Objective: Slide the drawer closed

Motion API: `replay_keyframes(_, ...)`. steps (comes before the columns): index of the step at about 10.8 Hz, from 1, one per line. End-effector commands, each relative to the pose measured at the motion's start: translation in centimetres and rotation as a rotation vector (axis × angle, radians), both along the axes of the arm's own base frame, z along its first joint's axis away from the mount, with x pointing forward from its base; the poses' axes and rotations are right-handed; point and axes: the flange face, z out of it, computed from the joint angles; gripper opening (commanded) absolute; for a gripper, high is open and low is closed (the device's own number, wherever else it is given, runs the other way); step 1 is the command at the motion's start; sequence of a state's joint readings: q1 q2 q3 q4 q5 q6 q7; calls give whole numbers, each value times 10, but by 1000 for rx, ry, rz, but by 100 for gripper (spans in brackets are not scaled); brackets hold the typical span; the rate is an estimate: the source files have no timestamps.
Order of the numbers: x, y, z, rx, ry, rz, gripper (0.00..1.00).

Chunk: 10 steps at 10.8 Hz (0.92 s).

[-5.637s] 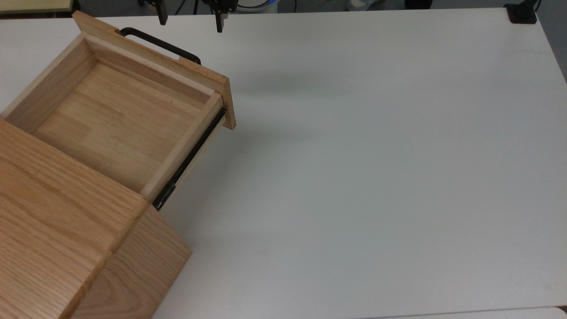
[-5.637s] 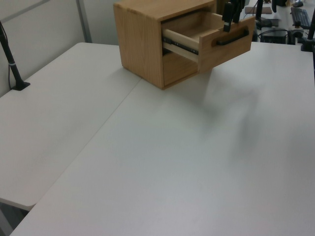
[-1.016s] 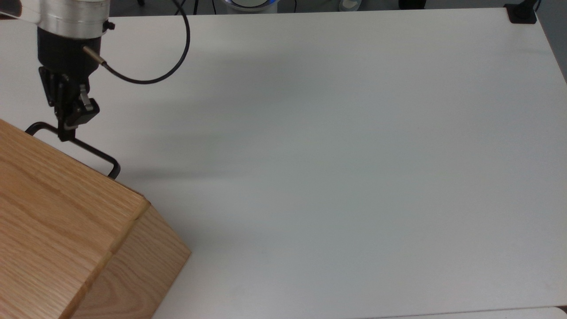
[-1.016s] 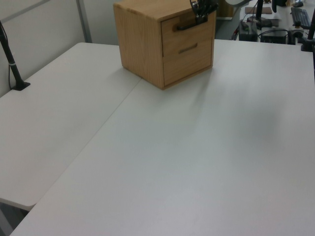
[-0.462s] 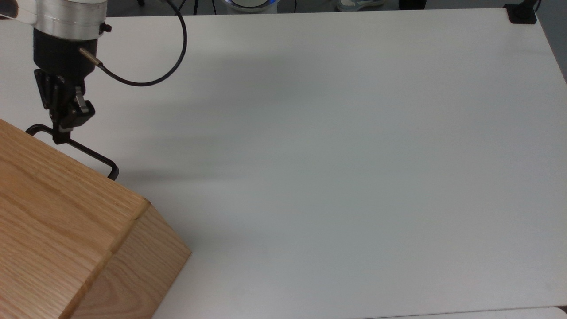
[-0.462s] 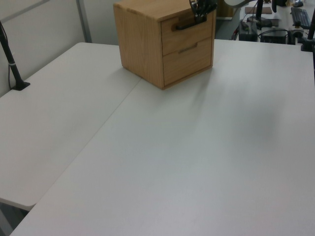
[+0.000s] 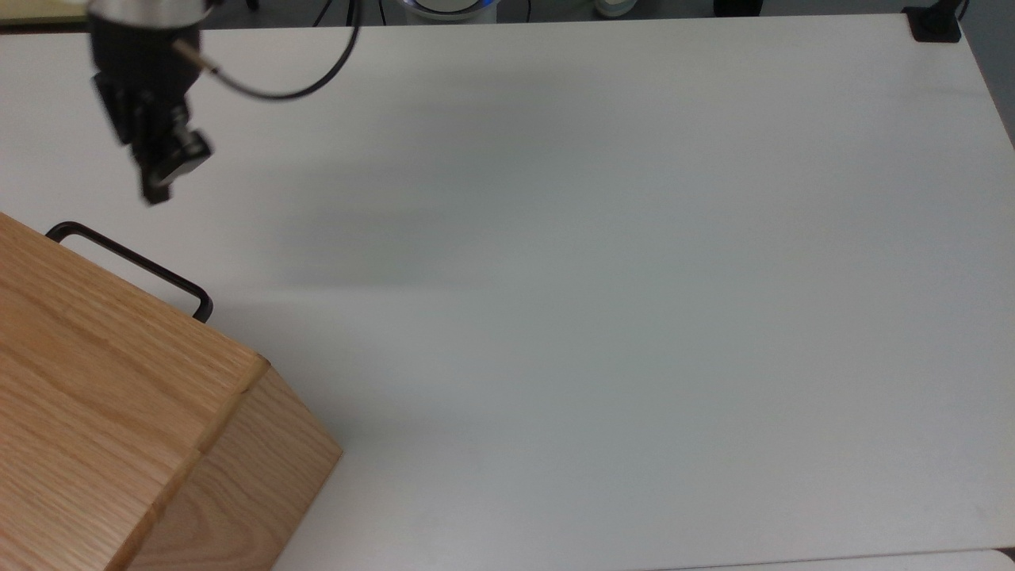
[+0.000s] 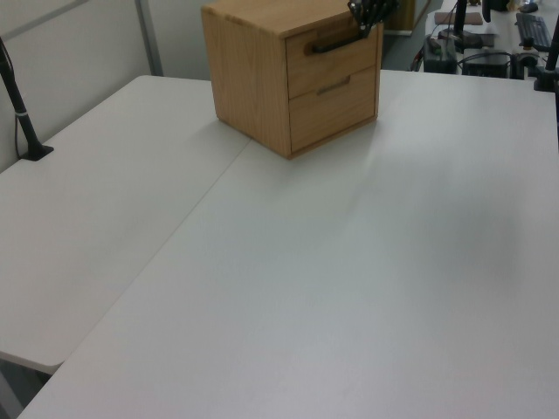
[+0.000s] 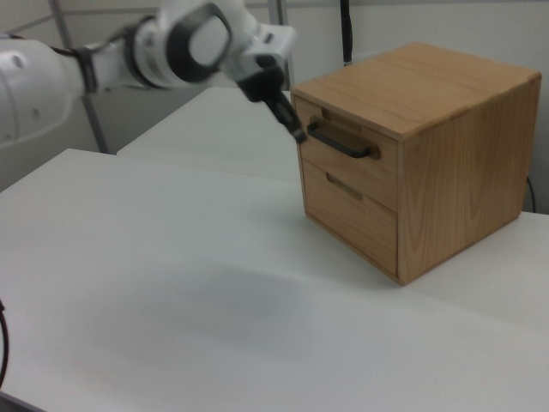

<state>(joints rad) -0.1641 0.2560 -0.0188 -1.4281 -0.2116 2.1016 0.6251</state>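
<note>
The drawer [image 9: 377,176] sits pushed in, its front level with the oak cabinet [image 9: 463,172] in the right view. Its black bar handle [image 9: 341,144] sticks out from the front. In the top view the handle [image 7: 131,266] juts past the cabinet [image 7: 95,396] top. My gripper [image 7: 152,193] hangs a short way off the handle, apart from it and toward the top view's upper edge, shut with nothing held. In the right view my gripper [image 9: 298,133] points at the handle's left end without touching it. The left view has the gripper [image 8: 365,19] just above the drawer [image 8: 336,63].
A second, lower drawer [image 9: 347,215] is flush in the cabinet too. The white table [image 7: 595,317] stretches wide to the top view's right. A black clamp [image 7: 932,24] sits at its far right corner, and a black post [image 8: 22,113] stands at the left view's left.
My gripper has come off the handle and drawn back up and slightly right in the top view. The drawer stays pushed in, where 5.6 s ago it stood pulled far out.
</note>
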Motion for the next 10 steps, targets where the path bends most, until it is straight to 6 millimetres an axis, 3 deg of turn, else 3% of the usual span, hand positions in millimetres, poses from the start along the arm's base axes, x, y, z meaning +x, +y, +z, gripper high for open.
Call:
replay_keyframes(1,-50,40,42,67,119,48,0)
replay_keyframes(3,-84,65,55,139,250,161,0)
replay_keyframes(5,-109,104,54,146,320,303,14)
replay_keyframes(7,-112,127,45,137,330,357,86)
replay_keyframes(8,-110,138,41,119,317,389,100)
replay_keyframes(10,-111,143,41,78,311,519,100)
